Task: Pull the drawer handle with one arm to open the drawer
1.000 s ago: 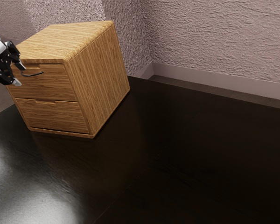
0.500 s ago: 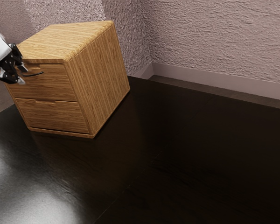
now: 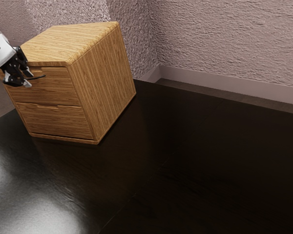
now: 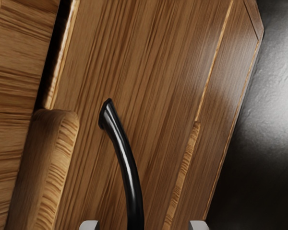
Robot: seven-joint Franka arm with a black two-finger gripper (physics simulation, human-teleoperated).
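Looking at progress first: basically nothing of the actual opening is done. The top drawer (image 3: 51, 87) sits flush with the front of the cabinet (image 3: 97, 83) in the exterior view, level with the lower drawer (image 3: 56, 119) under it, so I'd call it shut. The cabinet stands on the dark floor (image 3: 195, 161) close to the wall (image 3: 224, 39) corner, over at the exterior view's left.

What does look done is the approach. The hand (image 3: 20, 82) is right up at the front of that top drawer, at the end of the black handle (image 3: 37, 76) nearest the arm. The handle is a thin curved bar mounted high on the drawer front.

On the hand itself, the wrist view is the useful one. Two grey fingertips (image 4: 89, 225) peek in, one on each side of the handle, and there's bare wood showing between each tip and the bar. So I read the hand as open and straddling the handle, holding nothing, with neither finger clearly touching it. From the exterior view alone I can't make out the gap.

What's left, as I judge it: close on the bar, then pull straight out from the cabinet front. That's pretty much the whole task
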